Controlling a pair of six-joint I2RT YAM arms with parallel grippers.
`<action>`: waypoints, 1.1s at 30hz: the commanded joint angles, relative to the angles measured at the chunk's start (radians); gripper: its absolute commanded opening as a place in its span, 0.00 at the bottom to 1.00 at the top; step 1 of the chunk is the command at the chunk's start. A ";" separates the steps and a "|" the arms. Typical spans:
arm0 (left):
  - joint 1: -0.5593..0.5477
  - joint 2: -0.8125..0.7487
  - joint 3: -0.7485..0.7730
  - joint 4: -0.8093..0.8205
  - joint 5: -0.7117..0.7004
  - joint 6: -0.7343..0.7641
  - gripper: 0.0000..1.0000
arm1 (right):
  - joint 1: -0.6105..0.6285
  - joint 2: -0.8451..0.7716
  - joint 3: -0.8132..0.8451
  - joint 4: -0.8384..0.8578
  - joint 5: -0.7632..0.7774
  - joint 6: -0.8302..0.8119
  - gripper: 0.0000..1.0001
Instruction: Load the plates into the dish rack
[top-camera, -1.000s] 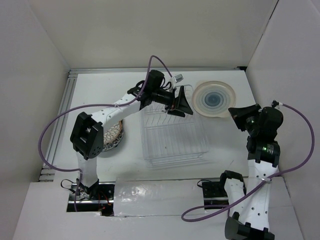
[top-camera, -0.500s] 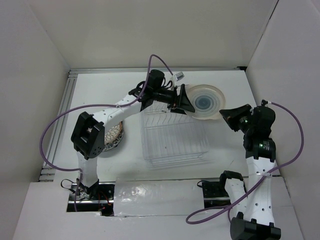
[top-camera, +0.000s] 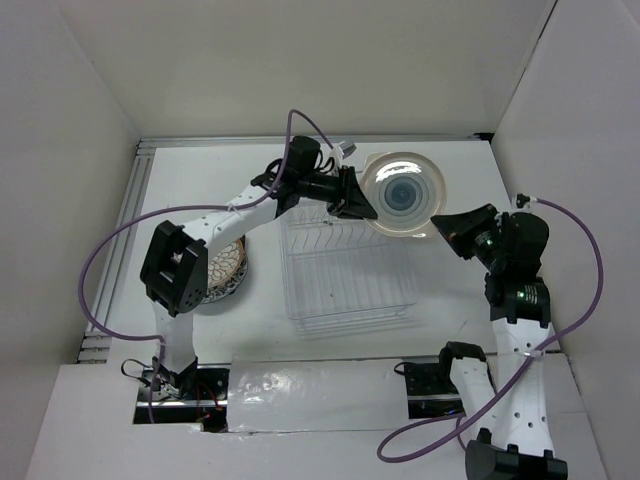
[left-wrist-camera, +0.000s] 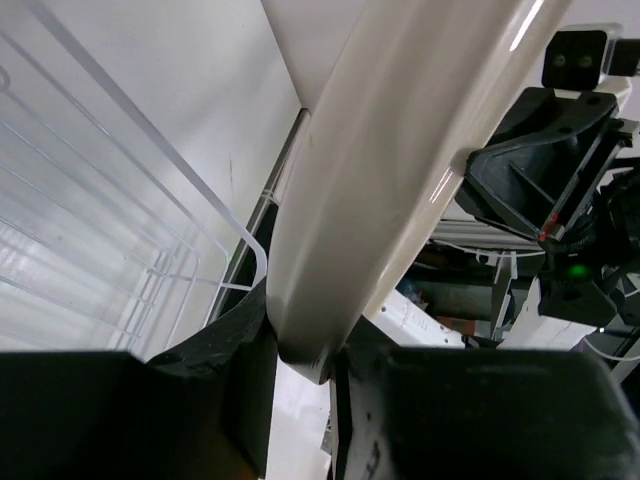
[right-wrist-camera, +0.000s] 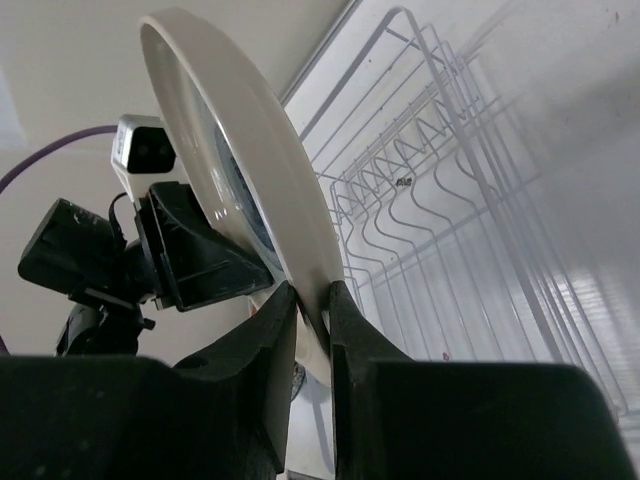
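1. The dish rack (top-camera: 345, 268) sits mid-table, just near and to the left of where I hold the plate. Its wire prongs (right-wrist-camera: 400, 185) show in my right wrist view, beyond and below the plate's edge.
2. The cream plate with blue-grey rings (top-camera: 403, 193) is off the table, over the rack's far right corner. It is tipped so its hollow face looks up toward the overhead camera, and both my grips are on its rim at opposite sides.
3. A brown-rimmed plate (top-camera: 232, 268) lies flat on another plate left of the rack, partly under my left arm. The other plate has a dark patterned rim.
4. My left gripper (left-wrist-camera: 305, 362) pinches the plate's left rim, a finger pressed on each face. It hangs over the rack's far edge, so it is the nearer of the two to the prongs.
5. My right gripper (right-wrist-camera: 312, 305) is clamped on the lower right rim and stands just outside the rack's right side.
6. What counts next, as I judge it:
   - The rack lies down, nearer and leftward from the plate.
   - The plate must go from face-up to standing on edge, in line with a gap between prongs.
   - With two grips on one rim, one must release before the other can turn the plate, or they will fight each other.
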 joint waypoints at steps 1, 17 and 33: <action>-0.013 -0.038 0.023 0.103 0.091 0.060 0.00 | 0.012 -0.013 0.020 0.129 -0.071 0.058 0.00; 0.035 -0.161 0.051 -0.082 0.181 0.156 0.00 | 0.015 0.077 0.070 0.098 -0.174 -0.149 0.81; 0.081 -0.168 0.117 -0.257 0.269 0.268 0.00 | 0.064 0.202 0.089 0.284 -0.556 -0.264 0.36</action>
